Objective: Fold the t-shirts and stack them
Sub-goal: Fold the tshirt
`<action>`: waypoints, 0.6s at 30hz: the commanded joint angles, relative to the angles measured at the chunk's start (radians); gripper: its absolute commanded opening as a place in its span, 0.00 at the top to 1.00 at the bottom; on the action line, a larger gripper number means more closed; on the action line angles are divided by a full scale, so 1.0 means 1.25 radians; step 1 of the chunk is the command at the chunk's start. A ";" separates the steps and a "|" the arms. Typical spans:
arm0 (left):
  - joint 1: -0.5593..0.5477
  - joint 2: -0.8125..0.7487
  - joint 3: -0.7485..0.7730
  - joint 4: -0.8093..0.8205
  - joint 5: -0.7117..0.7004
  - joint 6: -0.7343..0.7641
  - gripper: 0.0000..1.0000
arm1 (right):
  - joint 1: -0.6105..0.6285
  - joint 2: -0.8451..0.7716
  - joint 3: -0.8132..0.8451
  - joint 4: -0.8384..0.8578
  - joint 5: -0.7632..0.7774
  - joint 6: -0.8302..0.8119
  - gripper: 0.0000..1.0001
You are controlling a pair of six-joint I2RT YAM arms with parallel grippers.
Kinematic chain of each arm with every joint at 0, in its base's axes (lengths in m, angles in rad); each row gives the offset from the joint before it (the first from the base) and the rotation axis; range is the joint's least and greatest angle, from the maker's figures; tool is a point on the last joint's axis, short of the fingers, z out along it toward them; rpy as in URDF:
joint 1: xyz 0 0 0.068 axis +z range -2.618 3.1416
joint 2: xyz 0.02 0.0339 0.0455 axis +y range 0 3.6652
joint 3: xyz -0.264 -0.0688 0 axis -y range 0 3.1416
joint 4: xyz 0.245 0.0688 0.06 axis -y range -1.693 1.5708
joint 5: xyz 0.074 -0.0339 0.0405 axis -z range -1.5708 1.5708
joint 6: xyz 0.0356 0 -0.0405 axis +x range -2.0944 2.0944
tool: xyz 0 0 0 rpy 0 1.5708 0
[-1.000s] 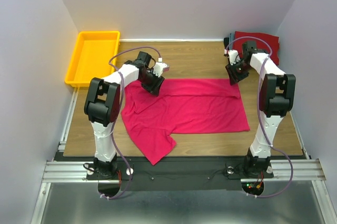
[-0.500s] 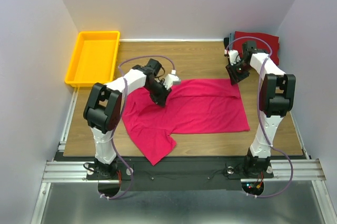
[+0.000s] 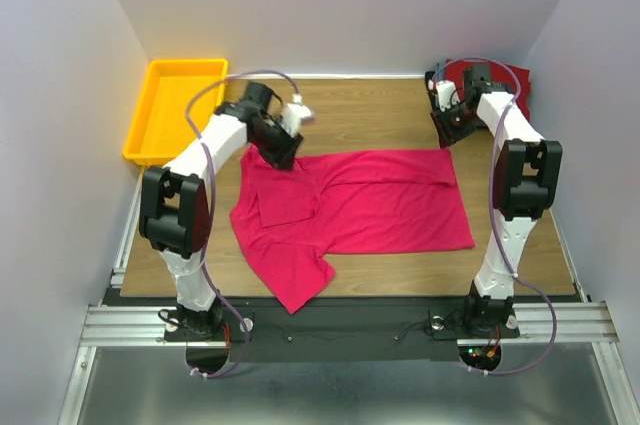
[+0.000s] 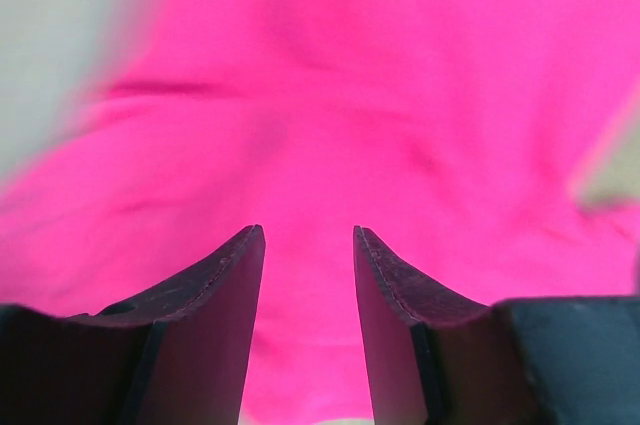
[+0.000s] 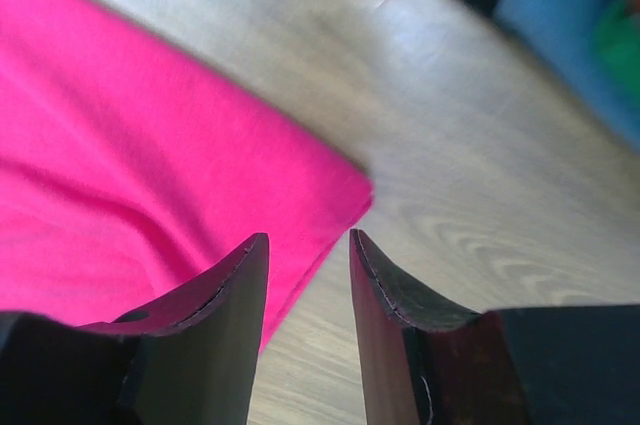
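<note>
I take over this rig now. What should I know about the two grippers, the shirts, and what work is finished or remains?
Left gripper: jaws open, nothing held, close over the far left part of the crimson cloth t-shirt.
Right gripper: jaws open, empty, above that shirt's far right corner.
The shirt lies on the wooden table, a left flap turned in; one sleeve points to the near edge.
Done: pile of folded shirts, dark red on top, in the far right corner.
Left: finish folding the crimson shirt and put it on the pile.
</note>
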 commanded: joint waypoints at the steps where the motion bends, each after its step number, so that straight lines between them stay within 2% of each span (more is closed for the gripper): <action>1: 0.098 0.057 0.121 0.085 -0.100 -0.081 0.48 | -0.007 0.039 0.103 0.003 0.003 0.024 0.56; 4: 0.156 0.137 0.251 0.086 -0.141 -0.091 0.47 | -0.006 0.088 0.170 0.005 0.018 0.040 0.53; 10: 0.205 0.268 0.380 0.056 -0.195 -0.098 0.44 | -0.006 0.149 0.228 0.006 -0.012 0.057 0.47; 13: 0.227 0.296 0.388 0.042 -0.184 -0.105 0.44 | -0.006 0.146 0.204 0.005 -0.031 0.059 0.45; 18: 0.233 0.286 0.325 0.054 -0.187 -0.099 0.44 | -0.006 0.090 0.124 0.003 -0.008 0.045 0.45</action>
